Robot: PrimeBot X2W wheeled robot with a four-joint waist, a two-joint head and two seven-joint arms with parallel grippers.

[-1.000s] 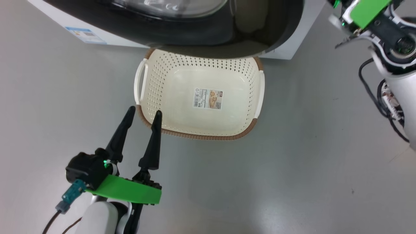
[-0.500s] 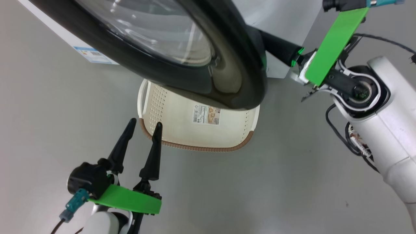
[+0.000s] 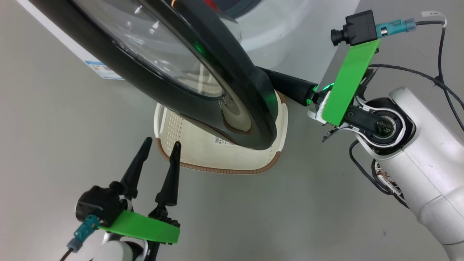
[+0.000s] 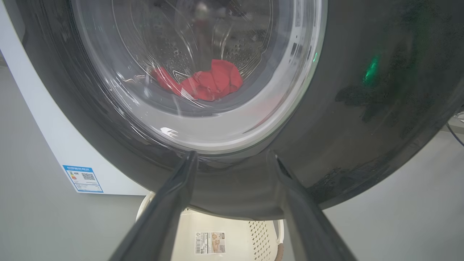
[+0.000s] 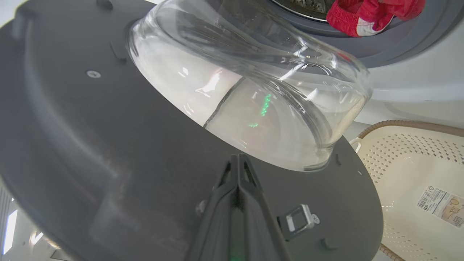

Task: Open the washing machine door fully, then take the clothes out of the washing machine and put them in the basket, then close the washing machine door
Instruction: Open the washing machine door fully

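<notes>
The washing machine door [image 3: 239, 90], with its black rim and clear glass bowl [image 5: 253, 90], stands partly swung out above the basket [image 3: 217, 163]. My right gripper [image 5: 237, 159] is shut with nothing in it, its tips pressed against the door's grey inner face; its dark fingers [image 3: 290, 88] run in behind the door's edge. The left gripper [image 3: 161, 142] is open and empty, low beside the basket's near left corner and facing the door's outer side [image 4: 362, 108]. Red clothes [image 5: 373, 12] lie in the drum of the washing machine [image 3: 297, 32], and they show through the glass too [image 4: 206, 81].
The basket [image 5: 409, 152] sits on the grey floor right in front of the machine, with a sticker [image 5: 438, 204] on its bottom. A blue label [image 4: 82, 178] is on the machine's white front. A metal latch [image 5: 301, 221] sticks out of the door's inner face by my right fingers.
The door has swung further out over the basket, covering more of it. My right arm has moved left behind the door. The head camera has shifted. The left gripper has barely moved.
</notes>
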